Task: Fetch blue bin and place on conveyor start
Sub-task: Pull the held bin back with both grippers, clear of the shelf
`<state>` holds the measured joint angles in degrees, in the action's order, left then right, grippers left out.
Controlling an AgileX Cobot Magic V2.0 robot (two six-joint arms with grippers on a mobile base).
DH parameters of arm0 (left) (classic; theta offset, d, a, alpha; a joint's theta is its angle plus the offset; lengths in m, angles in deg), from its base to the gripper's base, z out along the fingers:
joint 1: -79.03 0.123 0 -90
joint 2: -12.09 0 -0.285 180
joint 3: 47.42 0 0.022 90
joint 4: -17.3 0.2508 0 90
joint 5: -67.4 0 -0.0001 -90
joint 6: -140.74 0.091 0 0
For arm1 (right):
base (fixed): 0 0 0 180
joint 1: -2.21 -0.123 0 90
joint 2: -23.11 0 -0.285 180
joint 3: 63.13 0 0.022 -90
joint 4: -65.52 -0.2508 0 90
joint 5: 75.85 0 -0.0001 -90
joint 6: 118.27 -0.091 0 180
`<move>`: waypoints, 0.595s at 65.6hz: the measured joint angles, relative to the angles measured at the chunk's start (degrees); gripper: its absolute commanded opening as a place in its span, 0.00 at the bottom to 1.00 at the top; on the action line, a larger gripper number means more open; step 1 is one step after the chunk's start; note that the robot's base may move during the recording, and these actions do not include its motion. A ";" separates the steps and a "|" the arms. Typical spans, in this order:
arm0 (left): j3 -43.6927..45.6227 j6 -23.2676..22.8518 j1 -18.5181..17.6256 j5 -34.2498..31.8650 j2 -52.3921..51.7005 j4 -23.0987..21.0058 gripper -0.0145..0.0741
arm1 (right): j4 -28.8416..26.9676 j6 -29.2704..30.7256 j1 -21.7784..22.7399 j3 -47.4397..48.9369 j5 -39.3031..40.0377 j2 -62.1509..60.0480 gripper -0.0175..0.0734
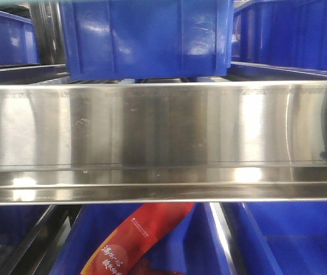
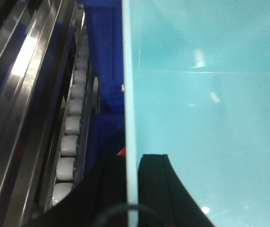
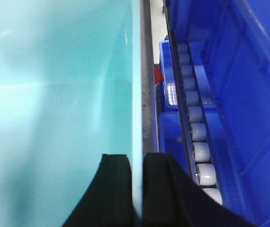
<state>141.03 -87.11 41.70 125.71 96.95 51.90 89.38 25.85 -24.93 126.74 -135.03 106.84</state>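
Warehouse pick: the left gripper and right gripper, black-fingered, each pinch a thin side wall of the pale aqua-blue, smooth plastic bin, held between them beside white roller tracks and glossy royal-blue bins. A brushed stainless-steel shelf rail fills the front view. Seemingly empty, the bin should handle light, stiff but slick; no conveyor belt is seen.

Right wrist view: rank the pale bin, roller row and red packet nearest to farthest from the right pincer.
1. The pale bin, wall gripped by the right pincer.
2. The roller row, just right.
3. The red packet, far ahead below.
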 measured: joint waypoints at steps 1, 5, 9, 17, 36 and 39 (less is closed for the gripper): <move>0.00 -0.11 -0.11 0.00 -0.23 0.15 0.04 | 0.11 0.00 -0.16 0.00 0.00 -0.13 0.02; 0.35 -0.22 -0.24 0.00 -0.80 0.43 0.04 | 0.23 -0.23 -0.56 0.00 0.00 -0.25 0.02; 1.27 -0.22 -0.24 0.04 -0.93 0.81 0.04 | 0.23 -0.35 -0.79 0.00 0.32 -0.35 0.02; 3.66 1.62 -0.24 0.43 -0.93 0.78 0.04 | 0.23 -0.62 -0.88 0.54 0.14 -0.35 0.02; 8.32 4.81 -0.24 1.61 -0.60 -0.82 0.04 | 0.58 0.54 -0.88 6.15 -1.54 -0.59 0.02; 8.31 4.81 -0.24 1.61 -0.61 -0.94 0.04 | 0.68 0.66 -0.88 6.36 -1.95 -0.70 0.02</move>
<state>149.34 -82.30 41.46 127.32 96.33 50.96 90.06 26.51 -25.81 133.10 -136.97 106.14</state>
